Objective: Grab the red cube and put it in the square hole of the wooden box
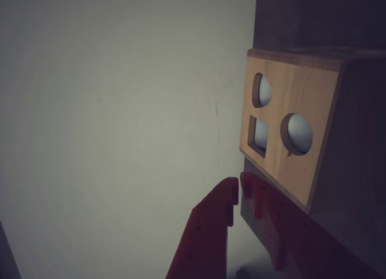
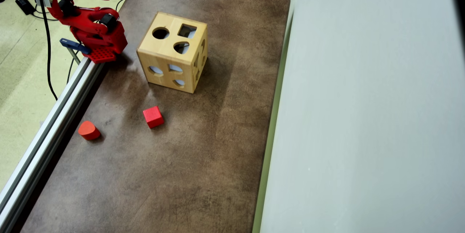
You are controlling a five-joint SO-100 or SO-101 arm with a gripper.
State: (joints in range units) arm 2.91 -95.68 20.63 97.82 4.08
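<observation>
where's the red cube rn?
In the overhead view the red cube sits on the brown table, below the wooden box and right of the orange-red rounded block, touching neither. The wrist view doesn't show it.

The counter (image 2: 203, 153) is mottled dark brown, kind of blotchy. The wooden box (image 2: 164, 46) is pale honey-coloured wood with faint grain, and its square hole (image 2: 186, 31) looks dark with a bit of grey showing through. The red cube (image 2: 153, 116) is bright red, while the rounded block (image 2: 88, 130) near the counter's left edge is more orange-red. The hand (image 1: 236, 188) is red plastic, same as the arm (image 2: 91, 26).
</observation>
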